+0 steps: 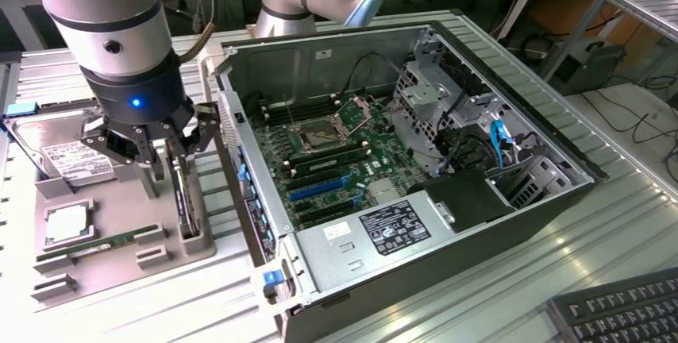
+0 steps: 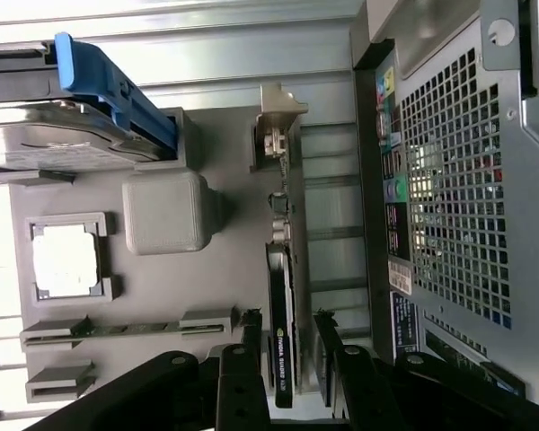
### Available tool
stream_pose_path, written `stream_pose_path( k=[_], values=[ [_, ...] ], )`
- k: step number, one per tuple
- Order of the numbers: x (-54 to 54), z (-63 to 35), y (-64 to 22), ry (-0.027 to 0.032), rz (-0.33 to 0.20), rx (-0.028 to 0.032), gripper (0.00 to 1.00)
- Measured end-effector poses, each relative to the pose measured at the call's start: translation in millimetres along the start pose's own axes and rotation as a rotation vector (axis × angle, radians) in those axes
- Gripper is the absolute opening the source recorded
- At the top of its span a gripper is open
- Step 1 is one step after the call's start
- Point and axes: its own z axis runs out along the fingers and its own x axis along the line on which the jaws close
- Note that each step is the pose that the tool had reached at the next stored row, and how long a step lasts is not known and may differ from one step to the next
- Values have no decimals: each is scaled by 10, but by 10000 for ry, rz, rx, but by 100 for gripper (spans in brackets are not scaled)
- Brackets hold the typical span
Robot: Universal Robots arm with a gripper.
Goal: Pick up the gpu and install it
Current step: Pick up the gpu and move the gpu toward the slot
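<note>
tool state: my tool [image 1: 175, 175] is open, one finger on each side of the card, nothing clamped yet as far as i can see.
gpu spot: the gpu [image 1: 186, 208] stands on its long edge in a slot along the grey tray's [image 1: 117, 262] edge nearest the pc case [image 1: 424, 160].
gpu vs tool: from the wrist, the gpu [image 2: 280, 260] runs straight between my fingers [image 2: 250, 359]. they're at the black fan end, with the silvery bracket at the far end. there's a sliver of gap each side, so i'd say straddling, not touching.
step: lining up the grab, i reckon. the install hasn't started, and the blue slots [image 1: 317, 188] on the board look unfilled.
doing it well: stay centred so both pads land together and flat on the card's faces. keep the tool square to the card so it doesn't twist in its slot.
neighbours: hard drive [image 1: 69, 160], cpu [image 1: 66, 224] and memory stick [image 1: 95, 244] sit toward the tray's opposite edge, apart from my tool.
</note>
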Motion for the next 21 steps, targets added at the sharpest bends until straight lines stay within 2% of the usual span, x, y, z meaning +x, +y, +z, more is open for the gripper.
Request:
stream_pose_path(
  k=[9, 16, 18, 21],
  values=[
    [-9, 178, -1, 0, 0, 1, 36],
    [-8, 326, 33, 1, -1, -9, 36],
    [-6, 354, 34, 3, 2, -45, 36],
    [-6, 382, 34, 13, 4, -159, 36]
  ],
)
